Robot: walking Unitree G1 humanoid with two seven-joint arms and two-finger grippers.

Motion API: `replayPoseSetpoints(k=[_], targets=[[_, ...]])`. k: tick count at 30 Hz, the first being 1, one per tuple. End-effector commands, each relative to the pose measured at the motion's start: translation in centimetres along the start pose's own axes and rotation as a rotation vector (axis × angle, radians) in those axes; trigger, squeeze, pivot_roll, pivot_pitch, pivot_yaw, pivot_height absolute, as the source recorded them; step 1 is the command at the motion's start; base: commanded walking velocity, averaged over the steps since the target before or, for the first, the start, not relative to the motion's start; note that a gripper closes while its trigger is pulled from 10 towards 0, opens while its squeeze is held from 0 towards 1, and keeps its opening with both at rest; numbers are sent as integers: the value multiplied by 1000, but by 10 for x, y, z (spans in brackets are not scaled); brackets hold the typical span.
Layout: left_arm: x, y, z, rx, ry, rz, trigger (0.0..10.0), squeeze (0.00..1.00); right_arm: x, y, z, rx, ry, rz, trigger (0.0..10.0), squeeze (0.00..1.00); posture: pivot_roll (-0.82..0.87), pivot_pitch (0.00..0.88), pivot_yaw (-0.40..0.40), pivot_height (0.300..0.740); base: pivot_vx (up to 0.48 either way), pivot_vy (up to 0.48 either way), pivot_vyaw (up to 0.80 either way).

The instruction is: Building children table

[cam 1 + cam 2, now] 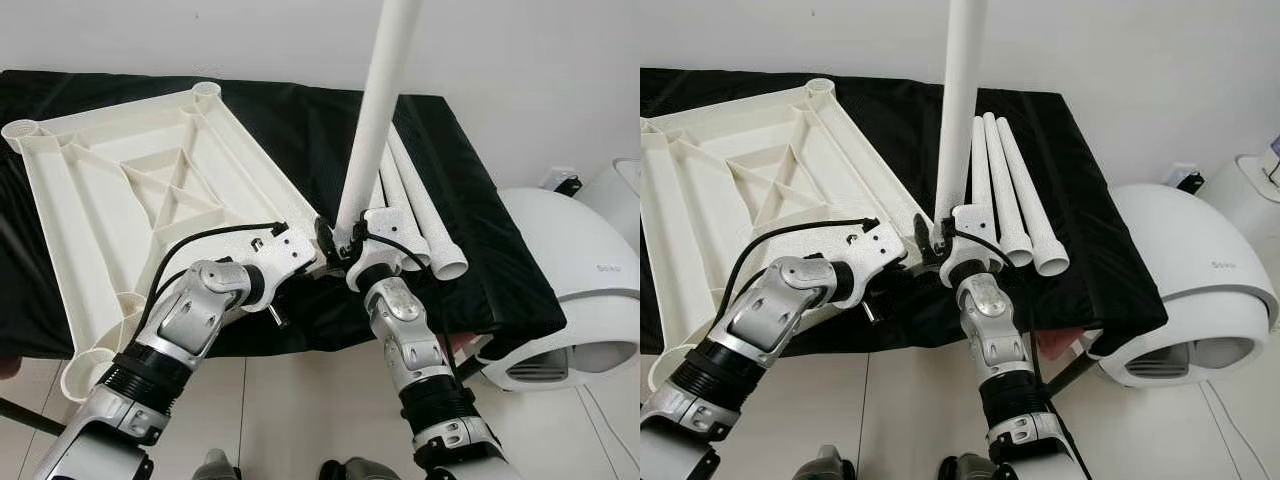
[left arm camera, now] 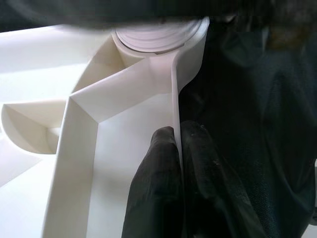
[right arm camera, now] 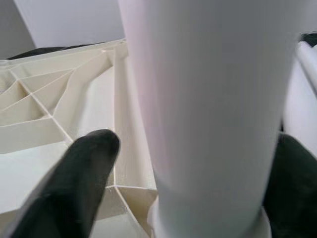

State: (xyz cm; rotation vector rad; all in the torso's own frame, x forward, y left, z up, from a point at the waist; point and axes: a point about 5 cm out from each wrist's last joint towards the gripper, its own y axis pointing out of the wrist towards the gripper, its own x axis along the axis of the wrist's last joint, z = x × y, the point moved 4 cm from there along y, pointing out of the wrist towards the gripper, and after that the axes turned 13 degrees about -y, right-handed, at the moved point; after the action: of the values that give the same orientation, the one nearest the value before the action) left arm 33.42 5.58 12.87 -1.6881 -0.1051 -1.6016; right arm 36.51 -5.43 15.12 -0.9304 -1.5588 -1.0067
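Observation:
A white plastic table top (image 1: 60, 200) lies upside down on a black cloth, its ribs and corner sockets facing up. One white table leg (image 1: 375, 110) stands upright in the near right corner socket. My right gripper (image 1: 350, 240) is open around that leg at its base; the leg (image 3: 213, 109) sits between the two black fingers (image 3: 74, 183). My left gripper (image 1: 320, 238) pinches the table top's thin rim (image 2: 174, 99) just beside that socket, one finger (image 2: 153, 183) on each side. Three more legs (image 1: 1015, 190) lie side by side on the cloth to the right.
The black cloth (image 1: 300, 120) covers a low surface against a white wall. A rounded white appliance (image 1: 570, 280) stands on the floor at the right, close to the cloth's corner. Pale floor tiles (image 1: 300, 400) lie in front, under my arms.

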Motion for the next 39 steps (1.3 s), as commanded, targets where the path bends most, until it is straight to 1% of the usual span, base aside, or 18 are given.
replayPoseSetpoints(k=[1, 5, 9, 11, 12, 13, 15, 18, 20, 22, 23, 24, 25, 27, 28, 30, 32, 39], targets=[[3, 3, -4, 0, 21, -12, 10000, 0, -4, 0, 1, 27, 6, 15, 10000, 1000, 18, 3, -74, 740, 0, 0, 0], [4, 3, -4, -1, 22, -13, 10000, 0, -1, 1, -11, 47, -5, 2, 10000, 1000, 15, 8, -74, 740, 0, 0, 0], [4, 3, -4, -1, 23, -13, 10000, 0, 1, 1, -16, 82, -9, -9, 10000, 1000, 15, 10, -75, 740, 0, 0, 0], [4, 3, -4, 0, 23, -13, 10000, 0, 2, 3, -31, 115, -31, -10, 10000, 1000, 15, 14, -74, 740, 0, 0, 0], [4, 3, -4, 0, 23, -13, 10000, 0, 2, 3, -31, 115, -31, -10, 10000, 1000, 15, 14, -74, 740, 0, 0, 0], [5, 3, -3, 1, 24, -13, 10000, 0, 2, 4, -44, 149, -34, -6, 10000, 0, 15, 17, -73, 740, 0, 0, 0], [5, 3, -3, 1, 25, -13, 10000, 0, 2, 4, -48, 159, -29, -6, 10000, 0, 15, 17, -73, 740, 0, 0, 0], [5, 2, -2, 3, 24, -13, 10000, 0, 4, 3, -50, 226, -40, -23, 10000, 0, 14, 20, -72, 740, 0, 0, 0], [5, 2, -1, 5, 24, -13, 10000, 0, 3, 0, -49, 335, -56, -28, 10000, 0, 13, 23, -68, 740, 0, 0, 0], [5, 2, -1, 5, 24, -13, 10000, 0, 3, 0, -49, 335, -56, -28, 10000, 0, 13, 23, -68, 740, 0, 0, 0], [5, 1, 0, 7, 24, -13, 10000, 0, 1, -3, -49, 404, -68, -24, 10000, 0, 14, 25, -64, 740, 0, 0, 0], [5, 1, 0, 7, 24, -13, 10000, 0, 1, -3, -49, 404, -68, -24, 10000, 0, 14, 25, -64, 740, 0, 0, 0], [6, 1, 1, 9, 24, -14, 10000, 0, -2, -6, -49, 475, -64, -13, 10000, 0, 14, 27, -62, 740, 0, 0, 0], [6, 1, 1, 9, 24, -14, 10000, 0, -2, -6, -49, 475, -64, -13, 10000, 0, 14, 27, -62, 740, 0, 0, 0], [6, 1, 1, 10, 24, -14, 10000, 0, -5, -9, -49, 537, -57, 0, 10000, 0, 13, 27, -60, 740, 0, 0, 0], [6, 1, 1, 10, 24, -14, 10000, 0, -5, -9, -49, 537, -57, 0, 10000, 0, 13, 27, -60, 740, 0, 0, 0], [7, 0, 3, 15, 24, -15, 10000, 0, -9, -11, -50, 623, -70, 26, 10000, 0, 20, 28, -60, 740, 0, 0, 0], [8, -1, 4, 20, 23, -17, 10000, 0, -12, -9, -54, 649, -100, 43, 10000, 0, 22, 29, -62, 740, 0, 0, 0]])
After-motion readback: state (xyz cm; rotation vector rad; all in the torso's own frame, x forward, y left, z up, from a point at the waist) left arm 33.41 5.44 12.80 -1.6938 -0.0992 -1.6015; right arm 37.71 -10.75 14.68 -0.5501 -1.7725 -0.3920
